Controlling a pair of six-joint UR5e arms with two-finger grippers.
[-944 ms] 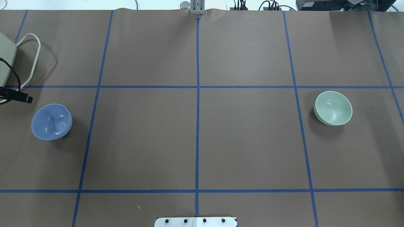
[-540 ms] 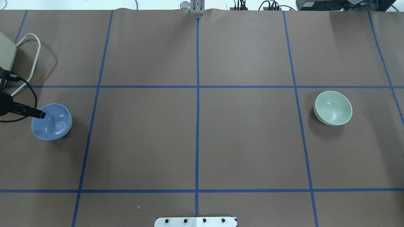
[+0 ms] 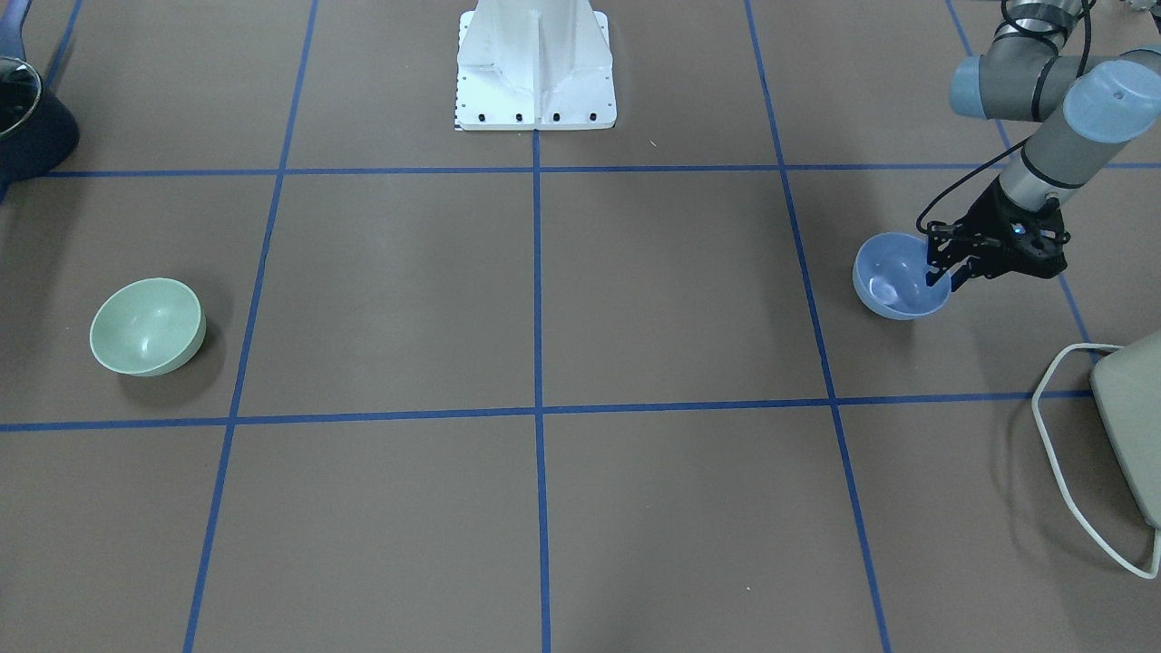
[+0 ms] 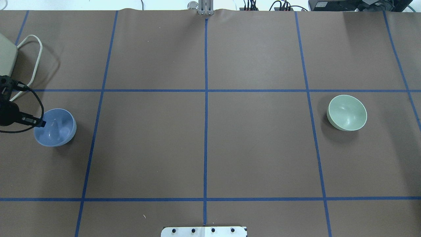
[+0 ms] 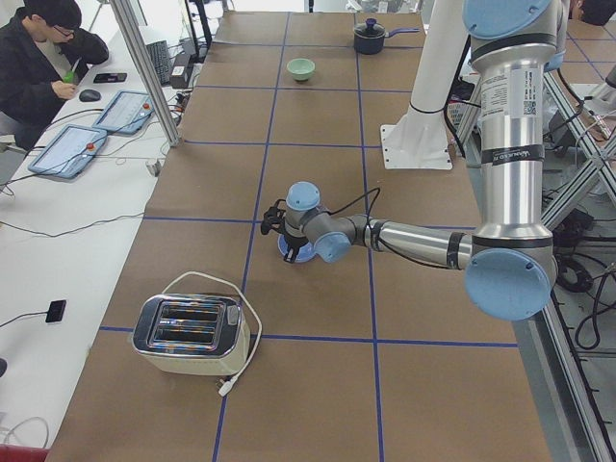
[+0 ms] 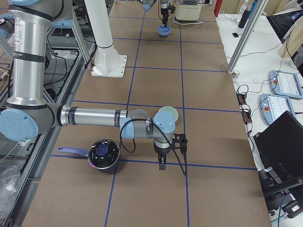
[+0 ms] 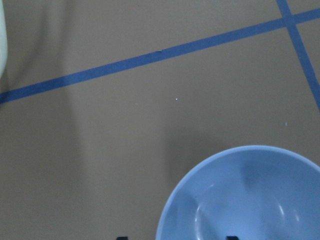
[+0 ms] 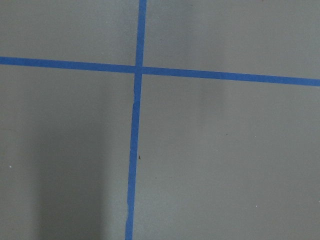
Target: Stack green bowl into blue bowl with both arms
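The periwinkle-blue bowl [image 4: 57,129] stands upright on the table's left side, and also shows in the front view [image 3: 889,288]. My left gripper [image 3: 941,270] is closing and reaches down at the bowl's outer rim. In the left wrist view [image 7: 176,238] one fingertip is inside the bowl [image 7: 250,200] and one outside. The pale green bowl [image 4: 347,113] stands alone on the right side [image 3: 145,326]. My right gripper [image 6: 162,163] shows clearly only in the exterior right view, pointing down at bare table in front of the green bowl [image 6: 172,111]. I cannot tell whether it is open or shut.
A toaster [image 5: 188,332] with a white cord stands at the table's left end, close behind my left arm. A dark pot [image 6: 104,155] sits near my right arm's forearm. The white pedestal base [image 3: 535,63] is at the robot's edge of the table.
My left gripper has come in from the left edge and dropped onto the blue bowl's rim. The bowl has shifted slightly right. The green bowl has not moved.
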